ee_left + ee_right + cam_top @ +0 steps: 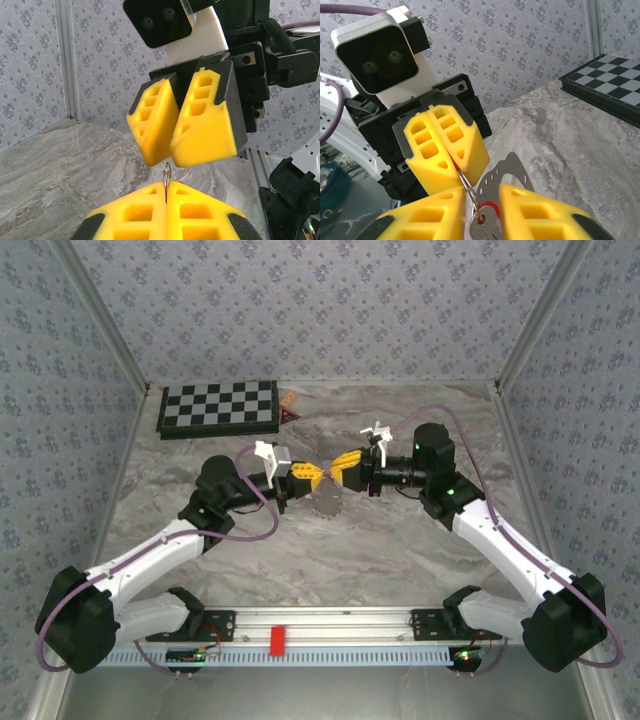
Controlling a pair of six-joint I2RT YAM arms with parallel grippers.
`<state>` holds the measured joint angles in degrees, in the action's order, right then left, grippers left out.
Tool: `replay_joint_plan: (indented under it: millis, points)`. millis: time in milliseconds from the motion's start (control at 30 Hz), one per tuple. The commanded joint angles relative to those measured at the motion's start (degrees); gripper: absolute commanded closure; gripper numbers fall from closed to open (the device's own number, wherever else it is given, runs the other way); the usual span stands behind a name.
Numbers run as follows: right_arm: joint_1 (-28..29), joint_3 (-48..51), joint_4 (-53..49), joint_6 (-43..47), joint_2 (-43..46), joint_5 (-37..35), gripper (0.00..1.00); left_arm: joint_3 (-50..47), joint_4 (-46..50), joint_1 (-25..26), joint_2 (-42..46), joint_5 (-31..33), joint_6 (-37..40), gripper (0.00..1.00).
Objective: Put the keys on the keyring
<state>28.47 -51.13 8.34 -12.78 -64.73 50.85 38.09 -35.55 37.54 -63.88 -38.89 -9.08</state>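
My left gripper [318, 476] and right gripper [338, 468] meet tip to tip above the middle of the table. The left gripper [166, 187] is shut on the keyring [167, 174], a thin silver loop poking out between its yellow fingertips. In the right wrist view the keyring [468, 186] runs down from the left gripper [455, 167] to a small key with a red-rimmed head [487, 227]. That key hangs in the gap of my right gripper [484, 192], whose jaws stand a little apart on either side of it. A flat grey metal tag [512, 170] with holes hangs behind the key.
A checkered board [218, 407] lies at the back left of the marble table, with an orange-brown triangular piece [289, 407] beside it. A red block [277, 638] sits on the rail at the near edge. Patterned walls enclose the table on three sides.
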Motion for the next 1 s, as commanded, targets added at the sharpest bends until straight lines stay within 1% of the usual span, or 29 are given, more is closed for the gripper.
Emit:
replay_joint_plan:
  millis: [0,167,267,333,433,467,667,967]
  points:
    - [-0.3,0.5,-0.7,-0.1,-0.4,2.1,0.80,2.3,-1.9,0.3,0.2,0.4,0.5,1.00]
    - [-0.2,0.5,-1.0,0.2,-0.6,3.1,0.81,2.3,-1.9,0.3,0.0,0.6,0.5,1.00]
    - [0.0,0.4,-1.1,0.3,-0.8,3.8,0.83,2.3,-1.9,0.3,0.0,0.6,0.5,1.00]
    - [0.2,0.3,-1.1,0.4,-1.0,3.9,0.88,2.3,-2.0,0.3,-0.1,0.6,0.5,1.00]
    - [0.2,0.2,-1.3,0.5,-1.2,3.7,0.99,2.2,-2.0,0.3,0.1,0.5,0.5,1.00]
    - [0.2,0.2,-1.3,0.5,-1.2,3.6,1.00,2.3,-2.0,0.3,0.1,0.5,0.5,1.00]
    - [0.0,0.0,-2.1,0.4,-1.2,3.6,1.00,1.9,-2.3,0.4,0.4,0.5,0.6,1.00]
    - [-0.4,-0.6,-6.5,1.6,-2.1,4.2,1.00,1.1,-4.8,0.4,1.2,0.8,-0.6,1.00]
